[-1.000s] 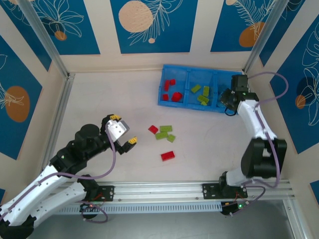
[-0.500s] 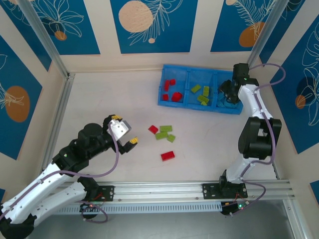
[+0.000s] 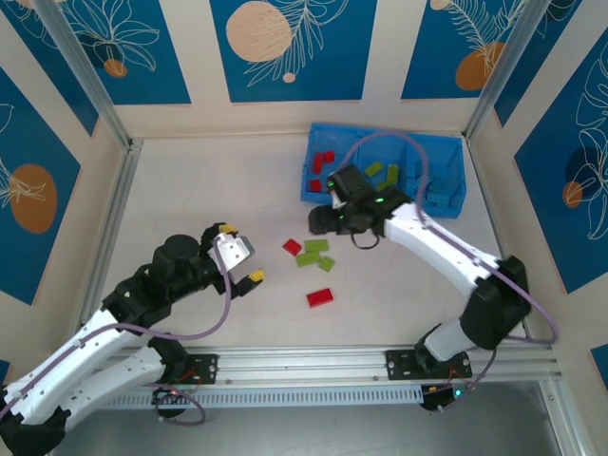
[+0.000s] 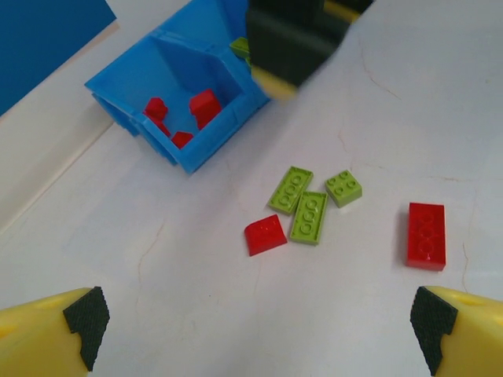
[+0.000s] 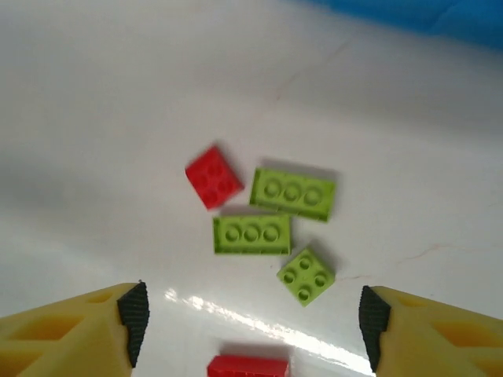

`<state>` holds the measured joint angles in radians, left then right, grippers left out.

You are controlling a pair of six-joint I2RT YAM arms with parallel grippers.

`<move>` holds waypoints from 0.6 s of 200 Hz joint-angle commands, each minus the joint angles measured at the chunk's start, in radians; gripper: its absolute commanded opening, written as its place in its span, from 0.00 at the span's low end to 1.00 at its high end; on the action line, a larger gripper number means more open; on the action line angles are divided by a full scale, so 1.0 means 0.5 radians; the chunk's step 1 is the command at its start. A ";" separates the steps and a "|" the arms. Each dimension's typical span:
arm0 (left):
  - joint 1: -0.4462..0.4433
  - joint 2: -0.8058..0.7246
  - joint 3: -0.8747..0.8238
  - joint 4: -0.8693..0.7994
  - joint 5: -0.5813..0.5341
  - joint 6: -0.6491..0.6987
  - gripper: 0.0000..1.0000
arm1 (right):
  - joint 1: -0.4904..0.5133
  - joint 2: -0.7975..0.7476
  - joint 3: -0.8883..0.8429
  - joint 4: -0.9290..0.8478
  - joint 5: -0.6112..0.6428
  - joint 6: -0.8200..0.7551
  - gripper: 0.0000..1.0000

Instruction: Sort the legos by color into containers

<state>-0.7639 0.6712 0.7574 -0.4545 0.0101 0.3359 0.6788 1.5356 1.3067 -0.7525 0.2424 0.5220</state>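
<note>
Five loose legos lie mid-table: a small red one (image 3: 292,246), three lime green ones (image 3: 316,245) (image 3: 307,257) (image 3: 326,263) and a longer red brick (image 3: 320,297). The blue bin (image 3: 456,152) at the back holds the containers, with red legos (image 3: 325,161) in the left one, green legos (image 3: 385,174) in the middle one and light blue ones (image 3: 438,196) in the right one. My right gripper (image 5: 251,318) hangs open above the loose group, over the green pieces (image 5: 251,234) (image 5: 306,276), with nothing between its fingers. My left gripper (image 4: 255,322) stands open and empty, left of the legos.
The left wrist view shows the right arm's dark wrist (image 4: 287,39) hovering in front of the bin (image 4: 169,59). Patterned walls close the table at the back and sides, with a metal rail (image 3: 313,361) along the near edge.
The right arm swung from the bin's right compartment to above the loose legos, and its jaws opened. The left gripper barely shifted.
</note>
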 commanded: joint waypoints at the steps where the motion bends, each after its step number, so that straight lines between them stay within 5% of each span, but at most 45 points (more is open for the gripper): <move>1: 0.003 -0.005 0.019 -0.054 0.111 0.084 1.00 | 0.057 0.303 0.130 -0.179 0.108 0.097 0.79; 18: 0.003 -0.015 0.016 -0.064 0.113 0.094 1.00 | 0.134 0.433 0.157 -0.145 0.274 0.177 1.00; 120: 0.003 -0.055 0.004 -0.064 0.106 0.141 1.00 | -0.023 0.829 0.097 0.206 -0.007 0.140 0.97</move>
<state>-0.7635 0.6617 0.7574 -0.4805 0.0368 0.3779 0.6716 1.9133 1.3521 -0.6819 0.3008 0.5835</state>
